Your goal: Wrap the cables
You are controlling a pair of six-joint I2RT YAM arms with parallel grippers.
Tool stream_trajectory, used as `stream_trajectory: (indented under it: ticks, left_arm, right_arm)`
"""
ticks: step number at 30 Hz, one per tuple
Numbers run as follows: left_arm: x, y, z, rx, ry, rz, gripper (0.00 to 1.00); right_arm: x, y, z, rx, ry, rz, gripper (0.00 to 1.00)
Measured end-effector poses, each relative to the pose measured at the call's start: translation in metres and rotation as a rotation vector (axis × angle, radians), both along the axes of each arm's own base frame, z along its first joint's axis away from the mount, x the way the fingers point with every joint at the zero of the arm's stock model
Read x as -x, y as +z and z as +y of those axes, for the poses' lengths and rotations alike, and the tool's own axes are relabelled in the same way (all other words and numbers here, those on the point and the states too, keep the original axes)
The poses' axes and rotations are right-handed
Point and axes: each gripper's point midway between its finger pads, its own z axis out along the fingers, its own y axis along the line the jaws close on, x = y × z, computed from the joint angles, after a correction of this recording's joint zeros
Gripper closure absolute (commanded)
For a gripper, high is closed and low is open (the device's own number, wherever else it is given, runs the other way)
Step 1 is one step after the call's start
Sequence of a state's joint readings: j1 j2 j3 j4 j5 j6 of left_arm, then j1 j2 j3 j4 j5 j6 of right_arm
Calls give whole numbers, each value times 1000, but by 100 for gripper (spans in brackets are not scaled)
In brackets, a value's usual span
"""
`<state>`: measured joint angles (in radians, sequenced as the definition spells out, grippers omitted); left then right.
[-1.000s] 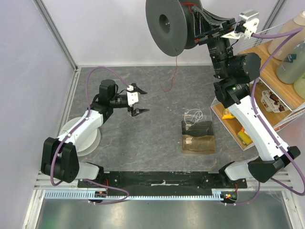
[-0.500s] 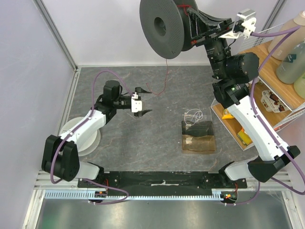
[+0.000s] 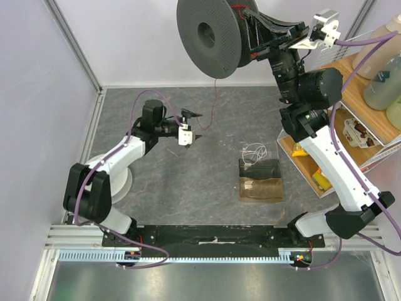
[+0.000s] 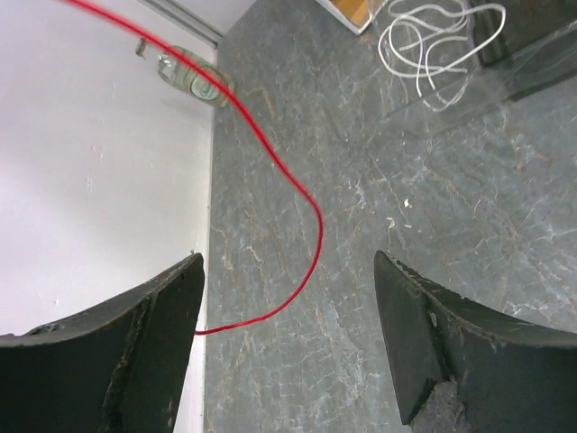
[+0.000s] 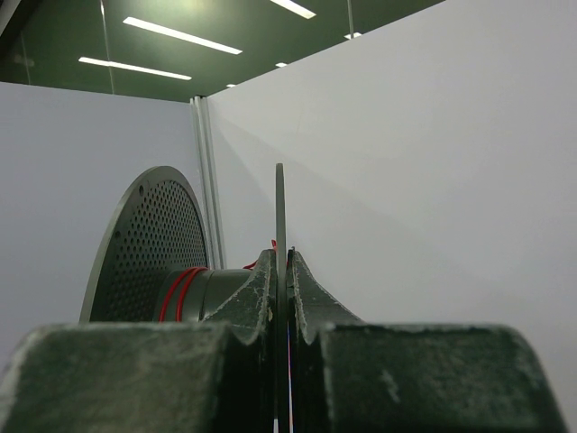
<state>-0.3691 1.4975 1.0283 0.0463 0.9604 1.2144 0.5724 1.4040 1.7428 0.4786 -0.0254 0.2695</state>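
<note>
Red wire [image 4: 306,203]: is hung between spread left jaws; spool [image 5: 149,244] flange is pinched by right jaws.

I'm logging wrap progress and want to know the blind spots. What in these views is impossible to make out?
- Left wrist view: the red wire meets the edge of the left claw; whether it continues behind is unclear.
- Right wrist view: the right claw, shut on the spool, hides much of the hub; wound turns uncountable.
- Top view: the spool's upper rim is cut off by the frame edge.
</note>
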Motion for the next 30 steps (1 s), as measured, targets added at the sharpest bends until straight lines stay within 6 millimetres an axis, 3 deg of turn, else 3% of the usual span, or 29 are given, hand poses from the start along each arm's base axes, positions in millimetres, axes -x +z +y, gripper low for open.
stream_trajectory:
  ticks: [8,11,13,16,22,30]
  left_arm:
    - [-21,-27,-3,-56,14,-15,51]
    - [-21,-31,-3,-74,2,-46,79]
    - [-19,-33,-3,-88,-10,-57,84]
    - [-6,-45,0,-120,-34,-38,83]
    - [28,-60,1,-156,-87,3,66]
    - [17,-46,-4,-126,-60,-60,52]
  right_arm:
    - [5,5,0,-17,27,13,100]
    - [4,5,0,-18,30,21,100]
    - [3,4,-1,-20,27,32,100]
    - [2,6,-4,-34,17,39,100]
    - [1,9,-8,-56,7,46,100]
    - [1,8,-6,-64,26,66,100]
